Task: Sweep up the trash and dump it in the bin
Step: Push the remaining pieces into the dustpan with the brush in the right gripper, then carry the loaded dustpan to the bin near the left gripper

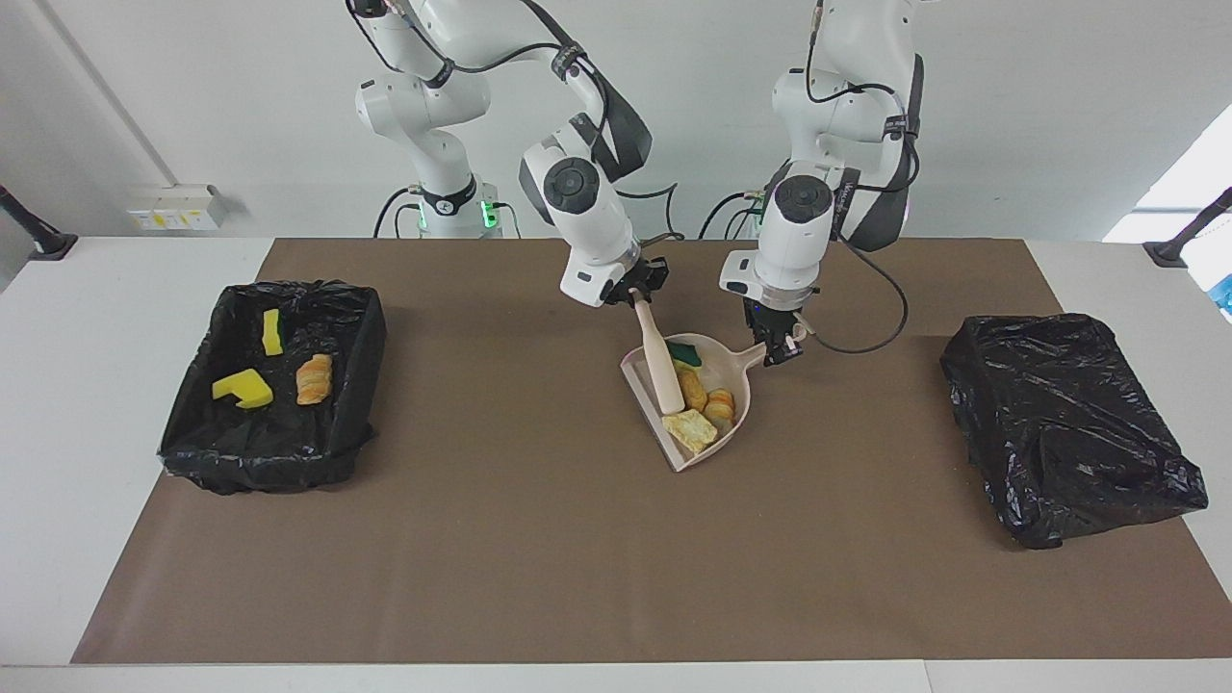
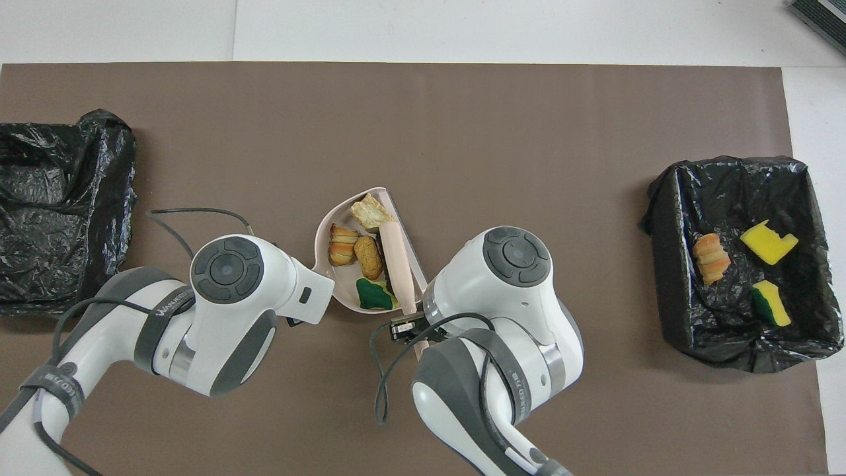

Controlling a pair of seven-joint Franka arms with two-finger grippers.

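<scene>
Facing view: brown mat (image 1: 539, 577), white wall (image 1: 192, 96).

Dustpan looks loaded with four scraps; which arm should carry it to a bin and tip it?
Probably left: the left pincer already grips the dustpan by its handle. The right pincer holds the hand brush.

Seven scraps (image 1: 689, 429), two bins (image 1: 272, 395).

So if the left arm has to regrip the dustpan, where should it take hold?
Probably the stub handle on the dustpan, from above, where the left gripper now clamps it. It sticks out toward the robots, clear of the scraps.
</scene>
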